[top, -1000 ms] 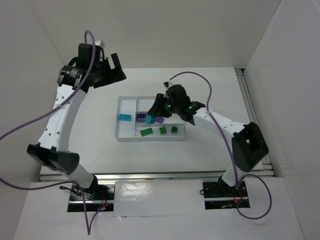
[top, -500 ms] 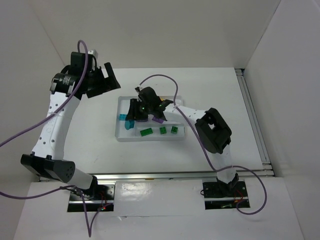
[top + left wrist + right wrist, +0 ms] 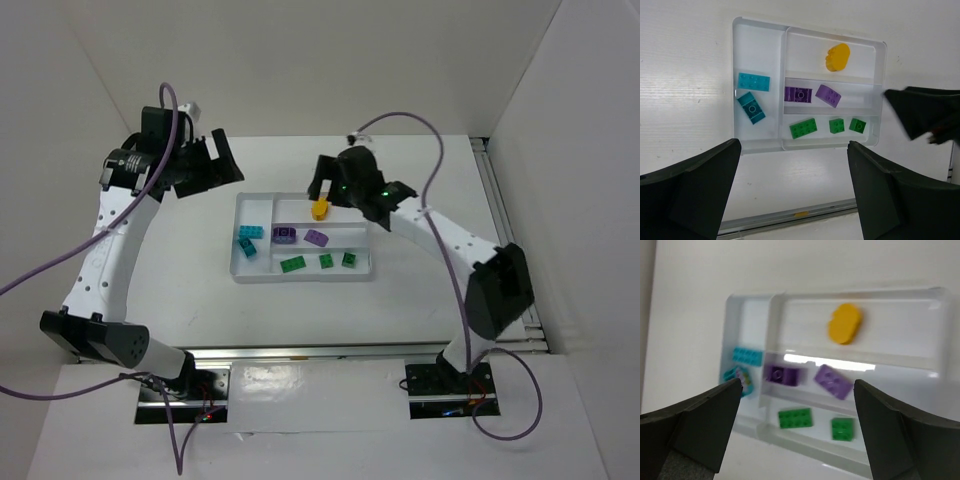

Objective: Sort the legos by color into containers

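Note:
The white tray [image 3: 254, 207] holds all the legos I can see. Its upright left section has two teal bricks [image 3: 753, 81] [image 3: 751, 107]. A yellow-orange oval [image 3: 837, 56] lies in the far long section. Two purple bricks [image 3: 798, 94] [image 3: 828, 95] sit in the middle one. Three green bricks [image 3: 803, 128] [image 3: 836, 125] [image 3: 857, 125] fill the near one. My right gripper [image 3: 330, 190] hangs open and empty above the tray's far edge, over the yellow oval [image 3: 320, 208]. My left gripper [image 3: 208, 170] is open and empty, raised beyond the tray's far left corner.
White walls stand to the left, the back and the right. A metal rail [image 3: 805, 214] runs along the table's near edge, and another rail [image 3: 500, 215] runs down its right side. The right arm's purple cable [image 3: 430, 150] arcs above the table.
My right gripper brought a teal brick over the left section, opened and left it there beside the other teal one, then drew back to the tray's far edge. The left arm shifted slightly.

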You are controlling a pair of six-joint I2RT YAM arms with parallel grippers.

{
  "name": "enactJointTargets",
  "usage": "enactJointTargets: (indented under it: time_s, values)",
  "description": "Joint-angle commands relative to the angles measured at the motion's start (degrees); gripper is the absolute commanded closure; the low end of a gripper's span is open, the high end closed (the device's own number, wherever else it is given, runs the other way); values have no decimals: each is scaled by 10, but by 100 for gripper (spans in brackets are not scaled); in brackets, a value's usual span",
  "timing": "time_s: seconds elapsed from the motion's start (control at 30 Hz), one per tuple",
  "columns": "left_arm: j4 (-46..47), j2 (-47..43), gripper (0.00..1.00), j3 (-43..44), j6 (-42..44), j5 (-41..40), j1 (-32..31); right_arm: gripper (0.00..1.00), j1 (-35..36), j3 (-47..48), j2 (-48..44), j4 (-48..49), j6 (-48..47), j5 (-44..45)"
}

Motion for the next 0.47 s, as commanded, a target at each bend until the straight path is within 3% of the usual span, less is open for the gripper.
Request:
enactJointTargets:
  time_s: [0.0,0.23,0.43]
  values:
    - [15,-24,0,-7,20,5,7,0,-40,-32,-95,-112,-7,184]
    - [22,-29,0,-31,20,15,7,0,-149,-134,-261,-220,33,305]
    - [27,-29,1,-42,20,22,7,0,-214,-193,-345,-247,28,288]
